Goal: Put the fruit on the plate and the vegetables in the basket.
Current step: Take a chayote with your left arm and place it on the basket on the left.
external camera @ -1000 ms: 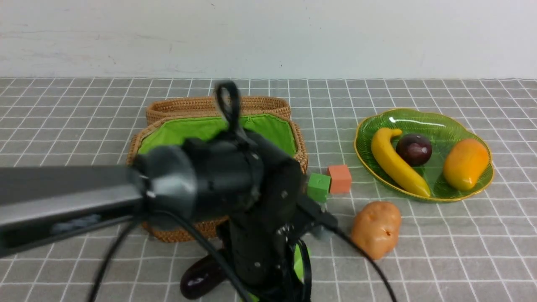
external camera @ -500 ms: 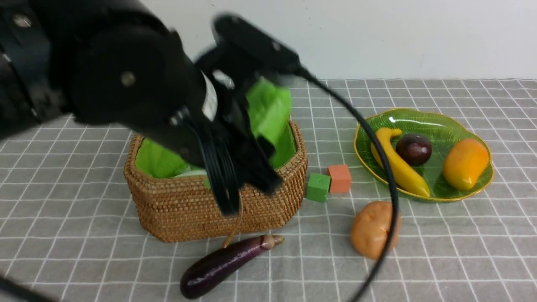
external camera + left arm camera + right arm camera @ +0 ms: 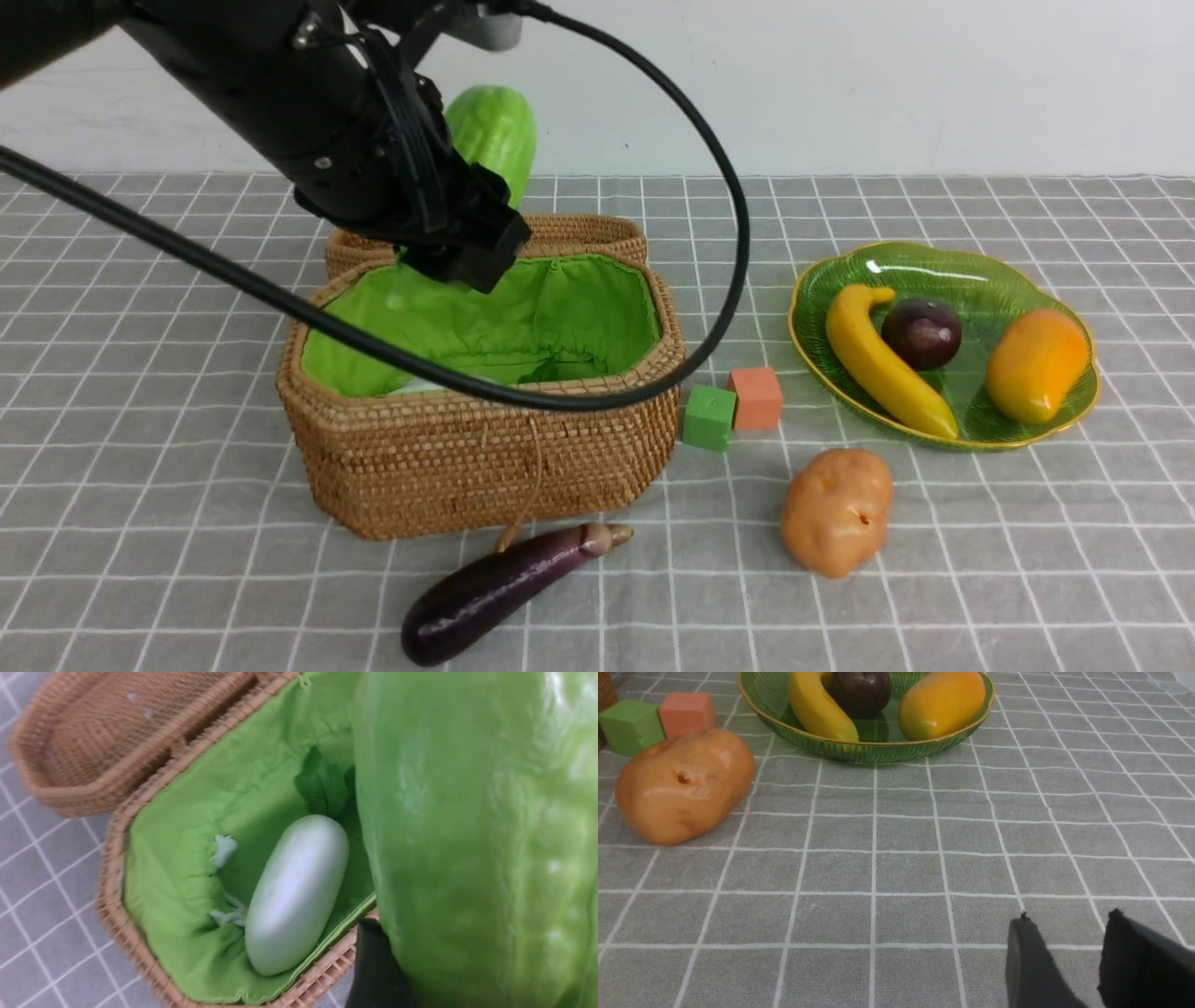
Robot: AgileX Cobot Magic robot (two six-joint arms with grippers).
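Fruit [image 3: 882, 369] all on plate [image 3: 934, 261], radish [image 3: 299, 891] in basket [image 3: 485, 448], left gripper [image 3: 467, 241] pinching cucumber [image 3: 495, 131] above basket, right gripper [image 3: 1066, 917] empty, slightly spread; eggplant [image 3: 495, 593] and potato [image 3: 837, 509] on counter [image 3: 1027, 560], yet to go.

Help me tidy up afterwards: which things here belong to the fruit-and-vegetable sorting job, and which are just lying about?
Part of the job: cucumber, radish, eggplant, potato, banana, plum, mango, basket, plate.

Just lying about: green cube, orange cube.
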